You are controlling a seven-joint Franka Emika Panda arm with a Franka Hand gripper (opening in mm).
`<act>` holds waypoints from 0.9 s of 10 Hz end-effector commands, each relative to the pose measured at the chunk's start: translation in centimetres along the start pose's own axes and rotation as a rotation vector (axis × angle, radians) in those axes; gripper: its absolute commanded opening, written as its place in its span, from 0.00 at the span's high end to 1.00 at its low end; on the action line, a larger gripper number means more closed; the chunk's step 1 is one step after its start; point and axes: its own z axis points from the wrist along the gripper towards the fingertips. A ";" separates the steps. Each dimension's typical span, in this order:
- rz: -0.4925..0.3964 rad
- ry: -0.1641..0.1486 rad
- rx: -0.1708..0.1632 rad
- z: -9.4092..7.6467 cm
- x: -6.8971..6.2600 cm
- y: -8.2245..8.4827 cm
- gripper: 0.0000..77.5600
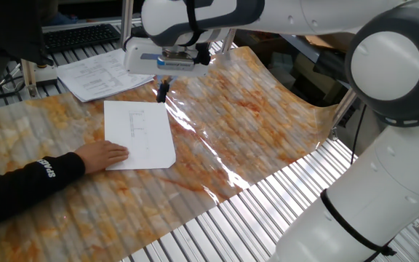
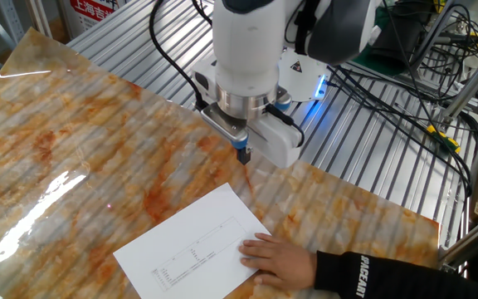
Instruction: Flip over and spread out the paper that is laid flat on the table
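The paper (image 1: 140, 135) lies flat, print side up, on the worktop (image 1: 253, 124), a person's hand (image 1: 106, 155) on its near edge. From the jaws (image 1: 162, 91), seemingly together above the worktop, its corner lies at about seven o'clock, its long axis running six to twelve

Off to the side there's a stack of printed pages (image 1: 97, 74) lying a bit fanned out, with a black keyboard (image 1: 78, 35) behind it. From the other fixed view you get a tangle of black cables (image 2: 405, 75) and a red-and-white sign (image 2: 96, 8) up top.
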 end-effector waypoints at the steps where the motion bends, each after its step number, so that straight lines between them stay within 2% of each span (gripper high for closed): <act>1: -0.003 -0.014 0.010 1.1 0.3 -0.5 1.00; 3: -0.003 -0.014 0.010 1.1 0.3 -0.5 1.00; 4: -0.018 -0.030 0.006 2.8 0.2 -1.7 1.00; 9: -0.006 -0.057 0.019 4.7 0.6 -2.1 1.00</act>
